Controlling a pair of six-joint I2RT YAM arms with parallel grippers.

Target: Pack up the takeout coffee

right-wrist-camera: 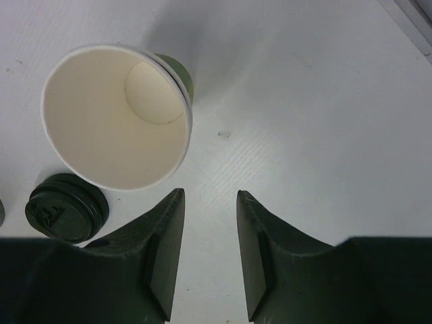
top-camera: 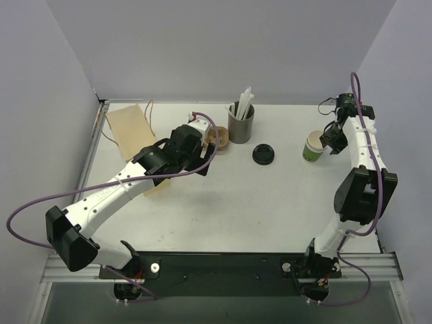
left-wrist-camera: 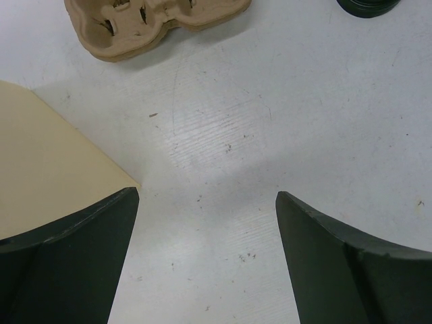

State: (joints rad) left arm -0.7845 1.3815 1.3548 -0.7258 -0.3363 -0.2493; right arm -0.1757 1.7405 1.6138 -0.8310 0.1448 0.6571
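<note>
Near the right edge of the desk [top-camera: 256, 209], green cup [top-camera: 313, 146] upright, mouth bare, black lid [top-camera: 263, 154] well apart to its left, so capping probably comes first. Right end effector [right-wrist-camera: 209, 196] just beside the cup, narrowly apart, gripping nothing. Left end effector [left-wrist-camera: 207, 196] spread wide, empty, waiting by the paper bag [left-wrist-camera: 47, 162], likely for packing.

Left gripper [left-wrist-camera: 206, 196], jaws far apart — right gripper [right-wrist-camera: 210, 192], jaws close (a slim gap).
</note>
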